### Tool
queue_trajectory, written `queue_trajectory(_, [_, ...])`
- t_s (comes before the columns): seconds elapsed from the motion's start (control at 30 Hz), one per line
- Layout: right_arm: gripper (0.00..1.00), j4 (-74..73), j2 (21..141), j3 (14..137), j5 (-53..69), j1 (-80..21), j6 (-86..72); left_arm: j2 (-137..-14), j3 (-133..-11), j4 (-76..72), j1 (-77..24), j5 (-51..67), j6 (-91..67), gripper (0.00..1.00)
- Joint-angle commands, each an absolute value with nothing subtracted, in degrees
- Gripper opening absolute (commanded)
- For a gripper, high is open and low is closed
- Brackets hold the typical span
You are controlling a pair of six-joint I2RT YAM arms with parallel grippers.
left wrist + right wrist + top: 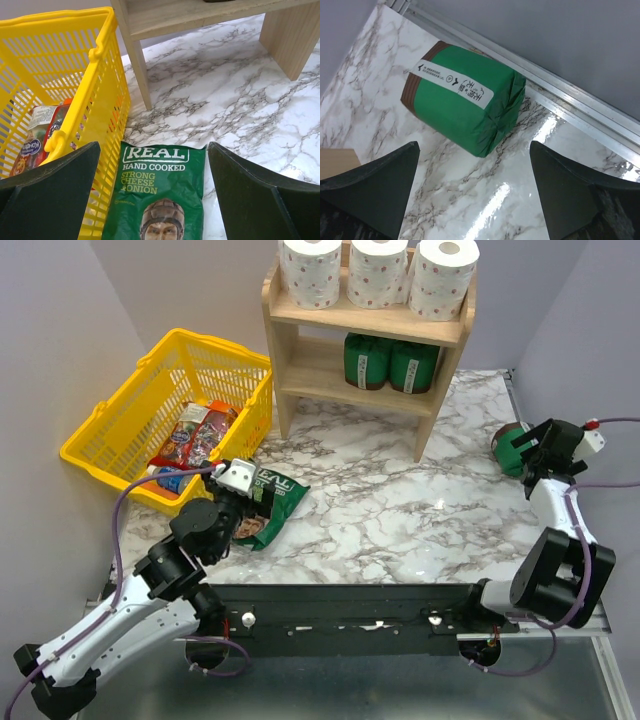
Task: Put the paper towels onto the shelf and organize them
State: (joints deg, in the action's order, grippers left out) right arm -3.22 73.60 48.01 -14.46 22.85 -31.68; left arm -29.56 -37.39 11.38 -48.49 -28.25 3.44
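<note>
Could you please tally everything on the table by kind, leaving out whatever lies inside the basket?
Paper towel rolls: 3
Green wrapped packages: 3
Crisp bag: 1
Wooden shelf: 1
Yellow basket: 1
Total: 9

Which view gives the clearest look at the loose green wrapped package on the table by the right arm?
Right wrist: the green package lies whole and close, its white label strip plain. Top external shows only a small part of it behind the right gripper. Left wrist does not show it.
</note>
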Motion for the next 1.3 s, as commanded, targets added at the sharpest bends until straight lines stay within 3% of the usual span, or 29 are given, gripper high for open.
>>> queue_trajectory(0.0, [1.00,5.53,78.48,47.64,-9.68,24.69,-35.33,-31.72,-37.00,9.14,-48.43,-28.39,3.95,0.99])
queue_trajectory(0.23, [0.96,17.73,84.81,44.12,1.47,29.35,-37.61,-34.02,-37.35,9.49,-48.43,-30.23,5.01,0.99])
queue_trajectory(0.83, [0.96,31.18,95.62,43.86,17.65,34.28,-38.58,-35.51,-37.18,8.96,-48.43,-31.99,6.24,0.99])
queue_trajectory(1.27, [0.73,37.62,100.99,45.61,26.80,35.86,-40.52,-37.09,-37.53,8.70,-48.16,-32.25,6.68,0.99])
